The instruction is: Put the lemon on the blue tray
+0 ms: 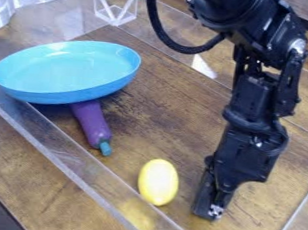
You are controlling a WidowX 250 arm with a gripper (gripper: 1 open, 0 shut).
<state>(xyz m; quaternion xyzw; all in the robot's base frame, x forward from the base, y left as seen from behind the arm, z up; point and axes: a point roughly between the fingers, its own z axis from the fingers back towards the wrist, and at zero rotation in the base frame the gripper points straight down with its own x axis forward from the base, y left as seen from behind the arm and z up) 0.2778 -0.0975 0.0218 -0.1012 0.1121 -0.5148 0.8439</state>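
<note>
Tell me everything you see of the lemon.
The lemon is small, oval, bright yellow and smooth-looking, with a paler sheen. It lies whole on the brown wooden table, its long axis running roughly up and down the picture. The hand is close beside it but not gripping it; whether they touch is unclear.

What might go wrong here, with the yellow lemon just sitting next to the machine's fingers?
The fingers are shut beside the lemon rather than around it, so lifting now would probably leave it behind. Nudging the rounded fruit might roll it toward the clear barrier. The blue tray rests partly over the eggplant, so it might tip or shift.
</note>
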